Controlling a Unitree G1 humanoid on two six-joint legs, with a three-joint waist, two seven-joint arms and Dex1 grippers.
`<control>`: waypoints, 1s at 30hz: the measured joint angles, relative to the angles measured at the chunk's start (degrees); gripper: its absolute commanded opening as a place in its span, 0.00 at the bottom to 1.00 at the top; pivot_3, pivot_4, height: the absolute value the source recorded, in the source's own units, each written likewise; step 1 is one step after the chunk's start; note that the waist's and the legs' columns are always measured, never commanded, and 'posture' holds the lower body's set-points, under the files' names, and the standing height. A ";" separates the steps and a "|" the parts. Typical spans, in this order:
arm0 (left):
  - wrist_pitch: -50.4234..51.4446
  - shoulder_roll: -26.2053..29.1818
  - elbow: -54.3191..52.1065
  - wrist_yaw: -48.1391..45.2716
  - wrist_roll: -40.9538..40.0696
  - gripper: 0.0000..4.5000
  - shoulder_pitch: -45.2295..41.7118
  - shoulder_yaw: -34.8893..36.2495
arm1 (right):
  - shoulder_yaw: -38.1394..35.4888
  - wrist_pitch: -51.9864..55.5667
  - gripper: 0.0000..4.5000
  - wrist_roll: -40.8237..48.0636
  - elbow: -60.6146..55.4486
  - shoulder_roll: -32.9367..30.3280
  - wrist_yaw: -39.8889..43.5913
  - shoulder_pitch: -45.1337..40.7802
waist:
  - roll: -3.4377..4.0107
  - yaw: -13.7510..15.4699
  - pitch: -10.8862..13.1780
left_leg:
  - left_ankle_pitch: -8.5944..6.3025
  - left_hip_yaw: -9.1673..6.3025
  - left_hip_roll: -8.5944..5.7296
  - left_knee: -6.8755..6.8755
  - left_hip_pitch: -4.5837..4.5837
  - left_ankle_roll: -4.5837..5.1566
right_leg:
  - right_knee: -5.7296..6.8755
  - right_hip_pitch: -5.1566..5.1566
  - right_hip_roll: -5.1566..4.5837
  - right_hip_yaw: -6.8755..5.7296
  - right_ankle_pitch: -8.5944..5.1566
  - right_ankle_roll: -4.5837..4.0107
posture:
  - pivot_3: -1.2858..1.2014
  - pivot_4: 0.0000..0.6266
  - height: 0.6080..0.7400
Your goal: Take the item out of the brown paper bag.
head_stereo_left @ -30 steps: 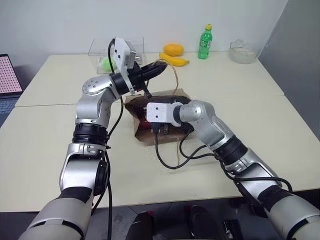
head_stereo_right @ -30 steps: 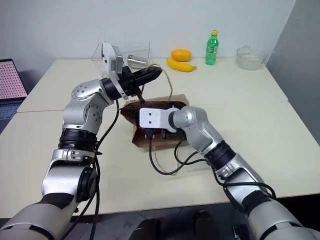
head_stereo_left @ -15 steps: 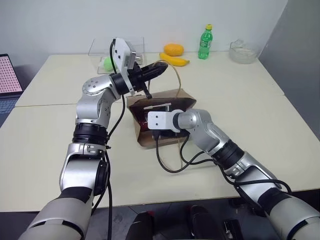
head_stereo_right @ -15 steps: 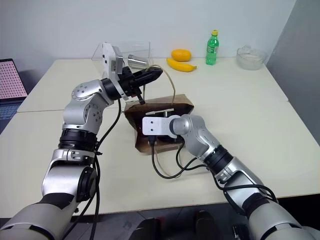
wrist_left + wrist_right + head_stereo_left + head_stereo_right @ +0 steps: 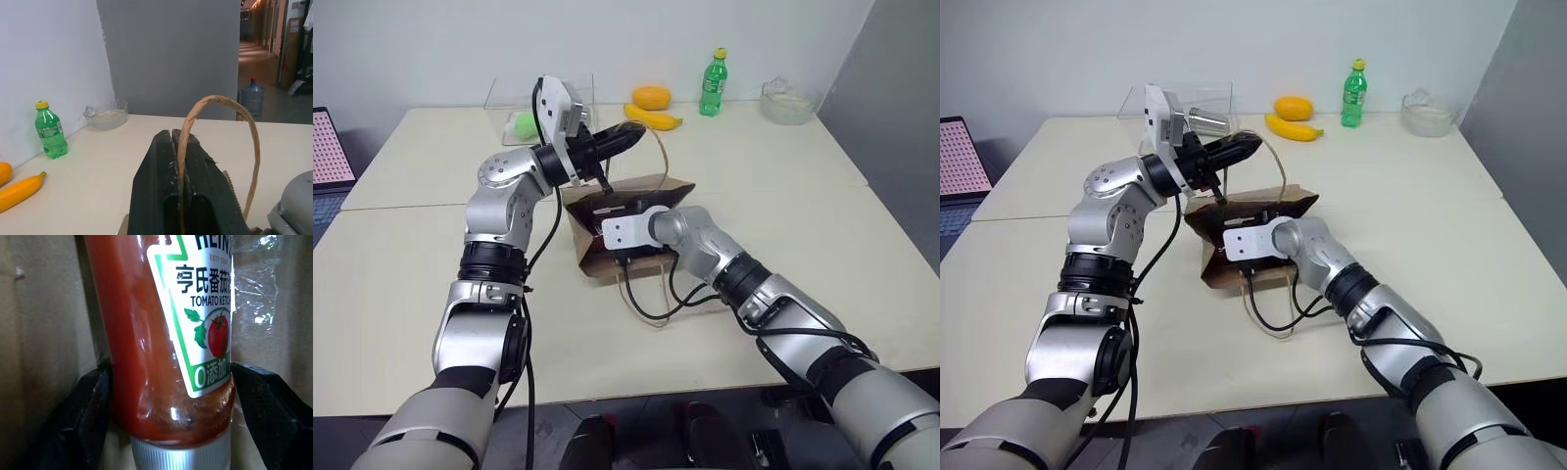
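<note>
- The brown paper bag (image 5: 626,235) lies on the desk (image 5: 783,196) in front of the robot, with its open mouth turned up and toward the robot.
- The left gripper (image 5: 182,161) is raised above the bag, its fingers pressed together on one thin loop handle (image 5: 222,105). From the way the handle arches up, I judge that this grip keeps the bag's mouth lifted and open.
- The right gripper (image 5: 168,401) reaches down into the bag's mouth. Its wrist view looks straight at the ketchup bottle (image 5: 166,333), a red bottle with a white cap and a pale label, lying inside against the brown paper wall.
- The right gripper's fingers (image 5: 85,416) stand wide, one on each side of the bottle's lower body just above the cap. They look close to its sides or lightly against them, but I cannot tell whether they press on it.
- Progress, as I judge it: the bag is held open and the gripper is set around the bottle, so the approach looks done.
- Left to do: close on the bottle, draw it out through the mouth and clear of the bag. The bottle is wholly inside for now.
- A green bottle (image 5: 715,82), a banana (image 5: 656,117), a glass bowl (image 5: 787,102) and a clear box (image 5: 1175,103) sit far back on the desk, well apart from the bag.
</note>
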 measured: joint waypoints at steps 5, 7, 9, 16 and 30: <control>0.24 -0.08 -1.33 0.02 -0.02 0.00 0.20 0.00 | -0.54 -2.26 0.57 0.00 4.44 1.18 -1.56 -1.79 | 0.00 -0.06 -0.01 | -0.01 0.00 0.01 0.00 0.06 0.01 | 0.04 0.04 0.01 0.01 0.00 0.00 | 0.52 0.24 1.00; 0.48 -0.08 -1.36 0.02 -0.04 0.00 0.34 0.00 | -1.15 -2.78 0.49 0.06 5.34 1.42 -1.60 -2.29 | 0.00 -0.06 -0.01 | -0.01 0.00 0.00 0.00 0.08 0.01 | 0.04 0.06 0.01 0.01 0.00 0.00 | 0.52 0.24 1.00; 0.84 -0.08 -1.37 0.02 -0.05 0.00 0.47 0.00 | -1.36 -3.05 0.48 0.07 5.82 1.59 -1.59 -2.44 | 0.00 -0.06 -0.01 | -0.01 0.00 0.01 0.00 0.09 0.02 | 0.05 0.07 0.02 0.01 0.00 0.00 | 0.52 0.24 1.00; 0.91 -0.08 -1.37 -0.03 -0.05 0.00 0.50 0.00 | -2.13 -3.90 0.47 0.06 6.49 1.91 -1.55 -2.47 | 0.00 -0.08 -0.03 | -0.02 0.01 0.01 0.00 0.12 0.04 | 0.06 0.09 0.02 0.03 0.00 0.00 | 0.52 0.24 1.00; 4.83 2.55 3.66 -3.87 -1.26 0.00 -2.80 1.62 | -4.19 -3.41 0.47 0.81 5.22 1.75 -0.36 -2.30 | 0.01 -0.16 -0.03 | -0.02 -0.02 0.00 0.00 0.10 0.04 | 0.05 0.08 0.03 0.01 0.00 0.00 | 0.52 0.24 1.00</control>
